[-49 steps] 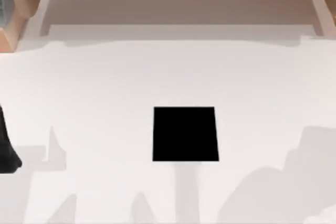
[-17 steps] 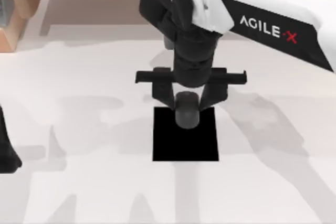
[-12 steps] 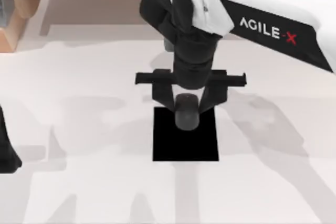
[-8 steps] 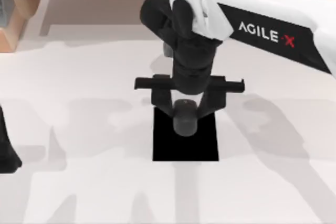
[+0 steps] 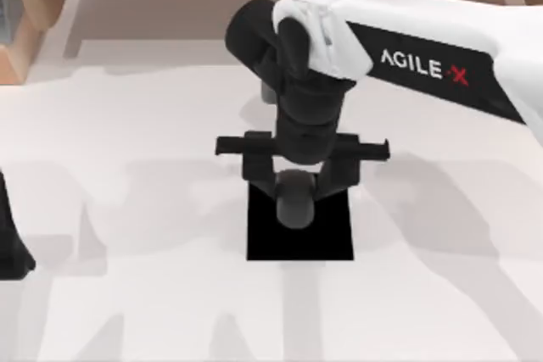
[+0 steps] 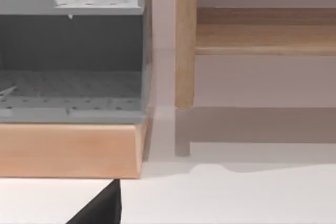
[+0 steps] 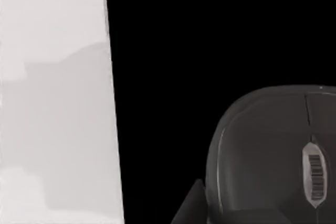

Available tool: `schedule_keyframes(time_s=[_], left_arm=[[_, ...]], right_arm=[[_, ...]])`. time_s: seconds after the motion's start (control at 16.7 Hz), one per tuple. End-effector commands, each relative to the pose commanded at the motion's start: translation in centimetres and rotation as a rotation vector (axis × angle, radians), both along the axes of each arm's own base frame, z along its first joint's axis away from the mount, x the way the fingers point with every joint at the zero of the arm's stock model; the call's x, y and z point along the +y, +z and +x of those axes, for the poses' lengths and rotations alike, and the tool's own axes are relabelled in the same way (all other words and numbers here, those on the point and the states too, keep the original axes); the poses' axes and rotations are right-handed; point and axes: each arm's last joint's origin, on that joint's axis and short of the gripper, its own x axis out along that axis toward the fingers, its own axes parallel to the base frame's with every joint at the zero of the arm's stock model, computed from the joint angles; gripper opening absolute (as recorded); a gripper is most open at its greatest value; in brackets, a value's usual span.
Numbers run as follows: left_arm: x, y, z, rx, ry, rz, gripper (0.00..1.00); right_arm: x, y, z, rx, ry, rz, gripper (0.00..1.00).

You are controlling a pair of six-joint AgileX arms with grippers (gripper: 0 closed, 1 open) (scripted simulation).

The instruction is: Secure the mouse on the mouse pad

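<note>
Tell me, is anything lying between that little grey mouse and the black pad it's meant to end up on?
Nothing visible is. The right gripper holds the mouse directly over the far part of the mouse pad, whose black surface is bare beneath it. The left arm is parked at the table's left edge.

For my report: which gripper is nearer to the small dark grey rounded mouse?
Right. The right gripper is directly over the mouse, fingers on both sides, above the flat black mouse pad. The left arm is parked at the table's left edge.

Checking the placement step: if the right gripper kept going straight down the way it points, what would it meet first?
The mouse pad. The right gripper points down over its far part, shut on the mouse, so the mouse's underside would likely touch first; the remaining height is unclear.
</note>
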Motion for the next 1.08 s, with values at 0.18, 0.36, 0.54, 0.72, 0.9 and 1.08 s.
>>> schedule_keyframes(time_s=[0.18,0.36,0.54,0.72,0.9,1.08], left_arm=[[0.0,0.0,0.0,0.000,0.000,0.000,1.00],[0.0,0.0,0.0,0.000,0.000,0.000,1.00],[0.0,0.0,0.0,0.000,0.000,0.000,1.00],[0.0,0.0,0.0,0.000,0.000,0.000,1.00],[0.0,0.0,0.0,0.000,0.000,0.000,1.00],[0.0,0.0,0.0,0.000,0.000,0.000,1.00]], right_arm=[[-0.1,-0.7,0.5,-0.034,-0.004,-0.020,0.00],[-0.2,-1.5,0.5,-0.031,-0.004,-0.040,0.00],[-0.2,-1.5,0.5,-0.031,-0.004,-0.040,0.00],[-0.2,-1.5,0.5,-0.031,-0.004,-0.040,0.23],[-0.2,-1.5,0.5,-0.031,-0.004,-0.040,0.45],[-0.2,-1.5,0.5,-0.031,-0.004,-0.040,0.68]])
